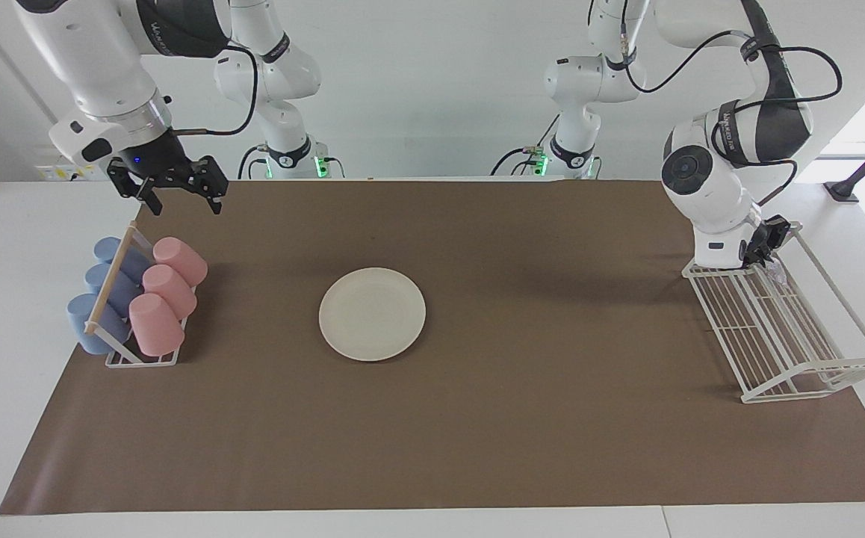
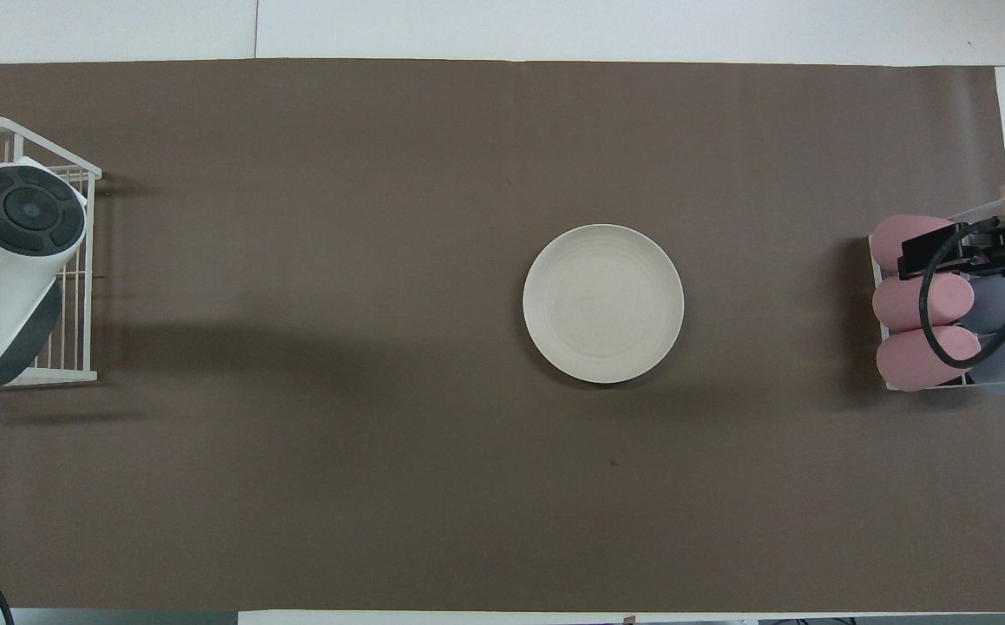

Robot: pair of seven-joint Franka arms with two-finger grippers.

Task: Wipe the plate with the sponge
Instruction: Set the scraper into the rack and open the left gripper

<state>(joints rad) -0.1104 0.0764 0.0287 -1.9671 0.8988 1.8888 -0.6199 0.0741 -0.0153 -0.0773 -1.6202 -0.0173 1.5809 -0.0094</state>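
Left gripper [image 1: 765, 252] clamped on sponge [image 1: 778, 270] over wire rack [image 1: 776, 329]; pad judged soft, light, crushable. Plate [image 1: 372, 314] stiff, slippery. Right gripper [image 1: 175, 192] spread apart, waited over cup rack [image 1: 134, 299].

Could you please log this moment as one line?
left tool: shut on sponge, over wire rack | right tool: open, waiting | plate: unwiped

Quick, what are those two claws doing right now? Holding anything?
Left gripper: shut on the sponge, over the white wire rack.
Right gripper: open, empty, waiting above the cup rack.
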